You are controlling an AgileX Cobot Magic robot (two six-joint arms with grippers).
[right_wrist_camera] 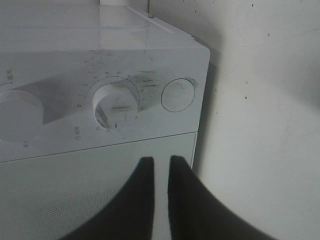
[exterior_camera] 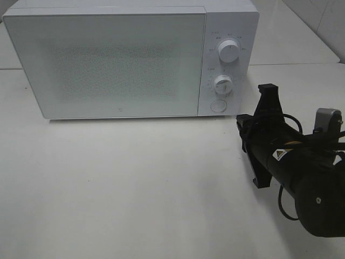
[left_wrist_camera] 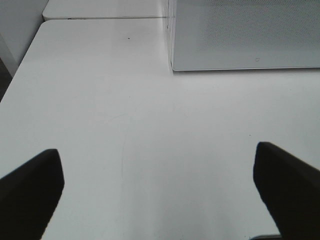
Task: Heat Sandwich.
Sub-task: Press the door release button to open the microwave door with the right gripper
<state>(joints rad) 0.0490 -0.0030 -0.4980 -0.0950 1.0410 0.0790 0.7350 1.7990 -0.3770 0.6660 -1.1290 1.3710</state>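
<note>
Right gripper (right_wrist_camera: 157, 160) pinched narrow and empty, aimed at the microwave (exterior_camera: 108, 65) front; left gripper (left_wrist_camera: 157, 150) spread wide, empty.

Right tips point at the front by the seam between door (exterior_camera: 102, 65) and control panel, near the lower dial (right_wrist_camera: 116, 103) and the round button (right_wrist_camera: 177, 94); contact can't be told. The narrow pinch probably serves as one blunt tip to press the button and pop the door. Left gripper hangs over bare table (exterior_camera: 135, 189) just off the microwave's left front corner, likely waiting. Door is shut flush. Sandwich is in no view; maybe inside, can't tell. The table in front gives the door room to swing. The right arm is close to the panel edge, and the left gripper could be in the door's sweep.
</note>
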